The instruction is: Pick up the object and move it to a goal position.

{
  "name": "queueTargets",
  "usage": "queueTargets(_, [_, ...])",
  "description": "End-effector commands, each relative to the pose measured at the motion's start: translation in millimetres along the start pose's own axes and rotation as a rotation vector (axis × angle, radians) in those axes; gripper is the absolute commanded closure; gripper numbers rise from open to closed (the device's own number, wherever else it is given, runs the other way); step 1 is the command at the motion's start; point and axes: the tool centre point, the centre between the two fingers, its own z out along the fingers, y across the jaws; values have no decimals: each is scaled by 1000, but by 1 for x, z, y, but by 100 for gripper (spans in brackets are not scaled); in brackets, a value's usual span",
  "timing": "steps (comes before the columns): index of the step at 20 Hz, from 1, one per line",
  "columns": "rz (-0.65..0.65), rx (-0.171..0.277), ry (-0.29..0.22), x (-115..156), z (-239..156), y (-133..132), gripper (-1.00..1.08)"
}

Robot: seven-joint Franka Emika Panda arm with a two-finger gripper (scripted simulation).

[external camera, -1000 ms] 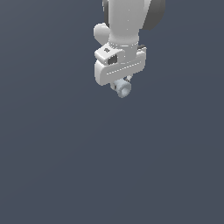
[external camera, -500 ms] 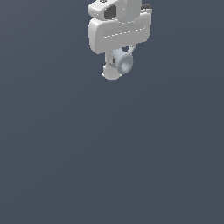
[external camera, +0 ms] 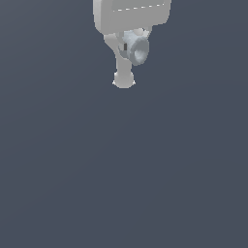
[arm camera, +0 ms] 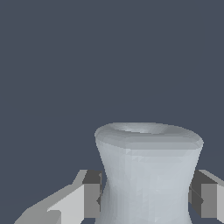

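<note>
There was one pale blue-grey flanged cylinder [external camera: 137, 49] and one white gripper [external camera: 127, 58] with two fingers [arm camera: 87, 194] in sight

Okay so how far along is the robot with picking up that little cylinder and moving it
The pick looks done: the pincer is shut on the pale flanged cylinder, held well above the plain grey surface in the exterior view. The wrist view shows the fingers pressing its narrow waist. The carry is in hand now. Reaching the goal is left; no goal marker shows, so the remaining distance is unclear.
</note>
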Motion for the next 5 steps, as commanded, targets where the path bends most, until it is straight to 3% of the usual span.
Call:
queueTargets(1, [0,1,-1,0,-6,0,108])
queueTargets(5, [0,1,-1,0,-7,1,108])
